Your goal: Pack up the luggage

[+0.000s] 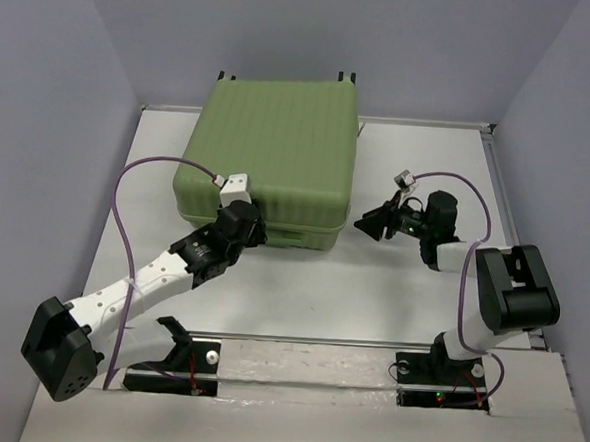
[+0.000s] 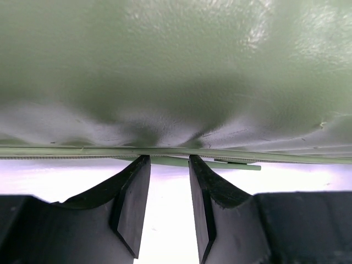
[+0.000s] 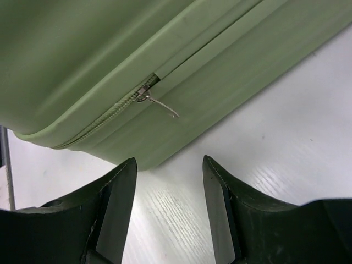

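The luggage (image 1: 269, 149) is a light-green ribbed suitcase lying flat and closed at the back middle of the table. My left gripper (image 1: 243, 221) is at its front edge. In the left wrist view the left gripper (image 2: 169, 160) is open, its fingertips (image 2: 142, 165) against the zipper seam (image 2: 66, 153), with a thin green strip (image 2: 236, 164) running just under the seam. My right gripper (image 1: 367, 225) is open and empty beside the suitcase's front right corner. In the right wrist view the right gripper (image 3: 169, 165) hangs over bare table, a short way from the zipper slider with its metal pull (image 3: 157, 102).
The white table (image 1: 391, 297) is walled at the back and both sides. A metal rail (image 1: 307, 357) with the arm bases runs along the front edge. Purple cables (image 1: 124, 231) loop from both arms. Black wheels (image 1: 284, 77) show at the suitcase's far edge.
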Controlling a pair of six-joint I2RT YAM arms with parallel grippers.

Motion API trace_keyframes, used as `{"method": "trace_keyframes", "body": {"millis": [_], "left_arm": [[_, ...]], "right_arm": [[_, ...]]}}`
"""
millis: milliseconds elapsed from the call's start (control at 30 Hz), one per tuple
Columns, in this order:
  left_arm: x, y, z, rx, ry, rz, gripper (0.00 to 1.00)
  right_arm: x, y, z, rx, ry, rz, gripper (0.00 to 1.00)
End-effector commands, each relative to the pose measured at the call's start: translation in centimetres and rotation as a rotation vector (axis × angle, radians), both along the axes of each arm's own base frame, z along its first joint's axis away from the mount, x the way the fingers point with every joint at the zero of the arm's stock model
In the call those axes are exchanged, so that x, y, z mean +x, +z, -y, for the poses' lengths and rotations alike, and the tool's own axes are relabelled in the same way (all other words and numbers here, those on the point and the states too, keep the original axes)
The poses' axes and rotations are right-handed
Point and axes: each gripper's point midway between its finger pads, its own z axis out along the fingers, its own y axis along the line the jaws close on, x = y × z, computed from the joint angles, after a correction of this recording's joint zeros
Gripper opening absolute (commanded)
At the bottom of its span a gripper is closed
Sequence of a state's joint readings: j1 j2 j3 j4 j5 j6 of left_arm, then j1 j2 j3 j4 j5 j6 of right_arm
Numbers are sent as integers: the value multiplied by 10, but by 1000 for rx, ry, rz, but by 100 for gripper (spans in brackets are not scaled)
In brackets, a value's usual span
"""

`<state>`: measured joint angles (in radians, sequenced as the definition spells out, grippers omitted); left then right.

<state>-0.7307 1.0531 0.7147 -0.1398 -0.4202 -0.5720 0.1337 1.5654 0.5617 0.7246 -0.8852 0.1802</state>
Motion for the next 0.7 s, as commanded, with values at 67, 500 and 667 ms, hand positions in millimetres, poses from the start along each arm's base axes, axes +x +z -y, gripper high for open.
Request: {"method": "trace_keyframes", "body": {"millis": [67,500,667], "left_arm": [[7,45,-3,-101,20,151,45],[-29,10,84,-115,-257,88,44],[-24,16,104,-131,-309,101,45]], "right_arm": [[10,39,-11,81,113,155,58],[22,40,-19,132,168,139,57],[18,39,-22,183,200,136,54]]}}
